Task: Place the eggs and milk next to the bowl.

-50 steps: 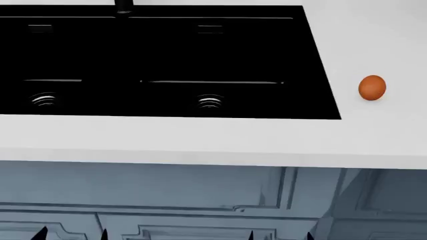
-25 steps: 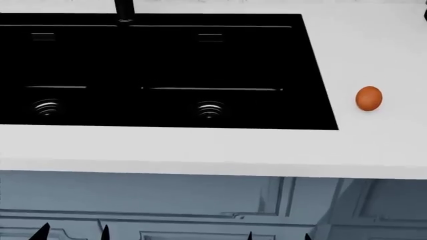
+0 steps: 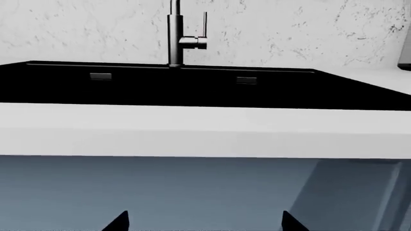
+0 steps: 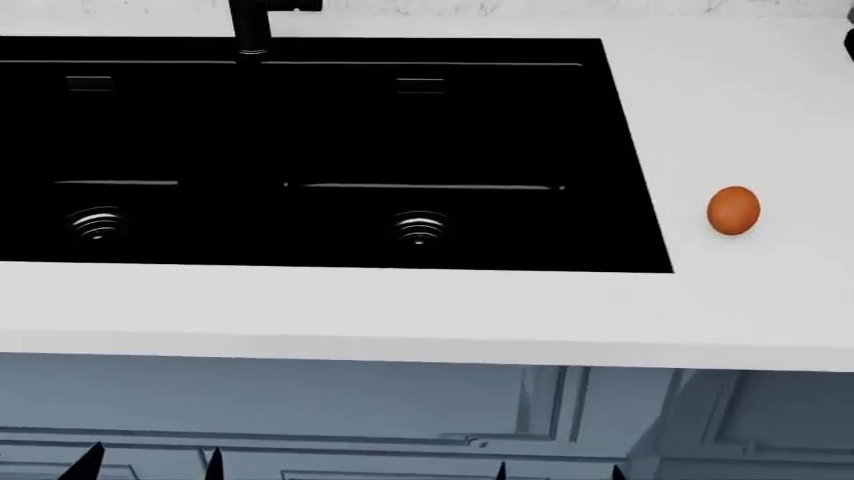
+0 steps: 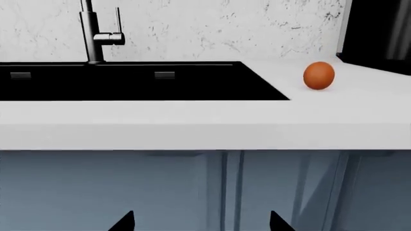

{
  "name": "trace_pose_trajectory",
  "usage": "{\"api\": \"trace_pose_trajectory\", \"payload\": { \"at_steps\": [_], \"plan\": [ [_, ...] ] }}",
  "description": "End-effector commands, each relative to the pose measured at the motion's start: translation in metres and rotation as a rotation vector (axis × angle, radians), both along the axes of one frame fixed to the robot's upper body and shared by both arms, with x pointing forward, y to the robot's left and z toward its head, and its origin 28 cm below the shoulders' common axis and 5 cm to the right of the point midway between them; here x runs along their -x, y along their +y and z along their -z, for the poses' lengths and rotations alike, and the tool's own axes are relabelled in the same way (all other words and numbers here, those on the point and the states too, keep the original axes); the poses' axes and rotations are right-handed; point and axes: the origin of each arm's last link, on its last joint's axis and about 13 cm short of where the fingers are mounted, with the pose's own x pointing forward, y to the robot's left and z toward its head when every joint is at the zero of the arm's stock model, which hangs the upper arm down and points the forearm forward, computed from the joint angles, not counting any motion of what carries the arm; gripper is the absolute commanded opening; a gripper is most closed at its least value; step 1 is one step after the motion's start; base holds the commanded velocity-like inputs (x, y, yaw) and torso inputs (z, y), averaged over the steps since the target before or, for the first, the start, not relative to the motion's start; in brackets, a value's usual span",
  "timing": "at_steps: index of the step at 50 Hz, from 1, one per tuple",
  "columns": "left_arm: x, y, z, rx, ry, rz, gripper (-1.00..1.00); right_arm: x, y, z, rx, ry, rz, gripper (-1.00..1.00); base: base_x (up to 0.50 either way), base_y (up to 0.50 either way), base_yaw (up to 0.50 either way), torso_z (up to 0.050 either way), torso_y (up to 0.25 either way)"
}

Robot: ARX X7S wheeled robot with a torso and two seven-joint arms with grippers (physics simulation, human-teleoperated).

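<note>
One orange-brown egg (image 4: 733,211) lies on the white countertop (image 4: 400,310) to the right of the black sink; the right wrist view shows this egg (image 5: 318,75) too. The other egg, the milk and the bowl are out of view. My left gripper (image 4: 150,466) and right gripper (image 4: 558,472) hang low in front of the cabinet doors, below the counter's front edge. Only their dark fingertips show. Both the left gripper (image 3: 204,222) and the right gripper (image 5: 200,222) stand open, with nothing between the fingers, far short of the egg.
A black double sink (image 4: 320,150) is set in the counter, with a dark faucet (image 4: 251,25) at its back edge. A big black appliance (image 5: 378,33) stands at the far right behind the egg. Blue-grey cabinet fronts (image 4: 400,420) run under the counter.
The head view has shifted, so sink, counter and egg sit lower in the frame. The egg keeps its place beside the sink. Both grippers stay low and open.
</note>
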Motion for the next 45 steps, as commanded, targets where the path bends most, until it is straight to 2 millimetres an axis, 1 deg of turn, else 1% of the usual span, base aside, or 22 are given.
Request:
{"api": "trace_pose_trajectory", "payload": {
  "at_steps": [1, 3, 5, 8, 12, 15, 16, 18, 19, 21, 22, 27, 28, 31, 36, 40, 45],
  "plan": [
    [0.0, 0.0, -0.005, 0.002, 0.0, 0.0, 1.0, 0.0, -0.001, -0.005, 0.002, -0.009, 0.003, 1.0, 0.0, 0.0, 0.0, 0.0, 0.0],
    [-0.001, 0.001, -0.011, 0.017, -0.011, -0.007, 1.0, 0.0, -0.001, -0.008, 0.004, -0.017, 0.004, 1.0, 0.0, 0.0, 0.0, 0.0, 0.0],
    [-0.002, 0.001, -0.013, -0.008, -0.002, -0.013, 1.0, 0.001, -0.001, -0.009, 0.006, -0.021, 0.003, 1.0, 0.0, 0.0, 0.0, 0.0, 0.0],
    [-0.001, 0.002, -0.016, 0.013, -0.02, -0.012, 1.0, 0.001, 0.0, -0.012, 0.011, -0.025, 0.004, 1.0, 0.0, 0.0, 0.0, 0.0, 0.0],
    [0.0, 0.004, -0.027, -0.02, -0.071, -0.013, 1.0, 0.0, -0.002, -0.026, 0.03, -0.05, 0.008, 1.0, 0.0, 0.0, 0.0, 0.0, 0.0],
    [-0.006, 0.005, -0.049, 0.008, -0.11, 0.005, 1.0, -0.002, -0.006, -0.048, 0.06, -0.089, 0.016, 1.0, 0.0, 0.0, 0.0, 0.0, 0.0],
    [-0.007, 0.006, -0.054, 0.003, -0.125, 0.001, 1.0, -0.003, -0.008, -0.051, 0.064, -0.094, 0.02, 1.0, 0.0, 0.0, 0.0, 0.0, 0.0],
    [-0.015, 0.007, -0.072, -0.007, -0.157, 0.015, 1.0, -0.004, -0.014, -0.069, 0.086, -0.128, 0.041, 1.0, 0.0, 0.0, 0.0, 0.0, 0.0],
    [-0.016, 0.007, -0.075, -0.003, -0.158, 0.017, 1.0, -0.004, -0.016, -0.072, 0.088, -0.134, 0.046, 1.0, 0.0, 0.0, 0.0, 0.0, 0.0],
    [-0.025, 0.01, -0.093, -0.001, -0.193, 0.008, 1.0, -0.002, -0.023, -0.09, 0.105, -0.167, 0.068, 1.0, 0.0, 0.0, 0.0, 0.0, 0.0],
    [-0.027, 0.01, -0.096, 0.008, -0.195, 0.005, 1.0, -0.002, -0.024, -0.093, 0.112, -0.172, 0.072, 1.0, 0.0, 0.0, 0.0, 0.0, 0.0],
    [-0.041, 0.015, -0.134, 0.007, -0.244, 0.018, 1.0, 0.001, -0.044, -0.13, 0.153, -0.224, 0.14, 1.0, 0.0, 0.0, 0.0, 0.0, 0.0],
    [-0.042, 0.016, -0.138, 0.01, -0.247, 0.02, 1.0, 0.001, -0.046, -0.133, 0.156, -0.226, 0.145, 1.0, 0.0, 0.0, 0.0, 0.0, 0.0],
    [-0.049, 0.019, -0.156, 0.005, -0.268, 0.019, 1.0, -0.001, -0.056, -0.155, 0.196, -0.244, 0.168, 1.0, 0.0, 0.0, 0.0, 0.0, 0.0],
    [-0.057, 0.027, -0.178, 0.003, -0.301, -0.008, 1.0, -0.004, -0.065, -0.178, 0.228, -0.258, 0.191, 1.0, 0.0, 0.0, 0.0, 0.0, 0.0],
    [-0.062, 0.031, -0.187, -0.003, -0.304, -0.012, 1.0, -0.005, -0.071, -0.186, 0.239, -0.252, 0.211, 1.0, 0.0, 0.0, 0.0, 0.0, 0.0],
    [-0.063, 0.031, -0.184, 0.007, -0.296, -0.011, 1.0, -0.008, -0.07, -0.185, 0.238, -0.243, 0.203, 1.0, 0.0, 0.0, 0.0, 0.0, 0.0]
  ]
}}
